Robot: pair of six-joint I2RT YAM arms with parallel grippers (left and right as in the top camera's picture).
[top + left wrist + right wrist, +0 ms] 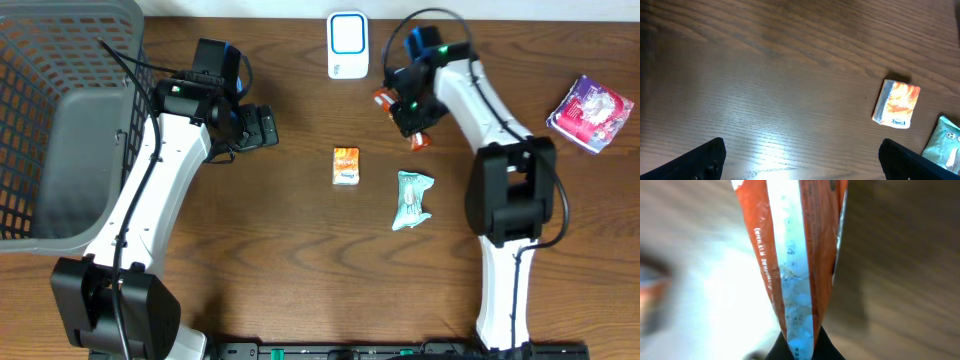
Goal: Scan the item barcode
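Observation:
My right gripper (406, 110) is shut on an orange-red foil packet (790, 255), which fills the right wrist view; its silver seam runs down into the pinch of the right gripper (802, 342). From overhead the packet's ends (419, 140) stick out from under the wrist, just right of and below the white barcode scanner (347, 45) at the table's back edge. The packet's barcode does not show. My left gripper (262, 127) hangs open over bare wood, and in the left wrist view the left gripper (802, 162) has nothing between its fingers.
A small orange box (346, 165) (896, 103) lies mid-table, with a teal wrapper (411, 199) (944, 145) to its right. At the far right lies a purple pouch (590, 113). A grey plastic basket (60, 110) fills the left side.

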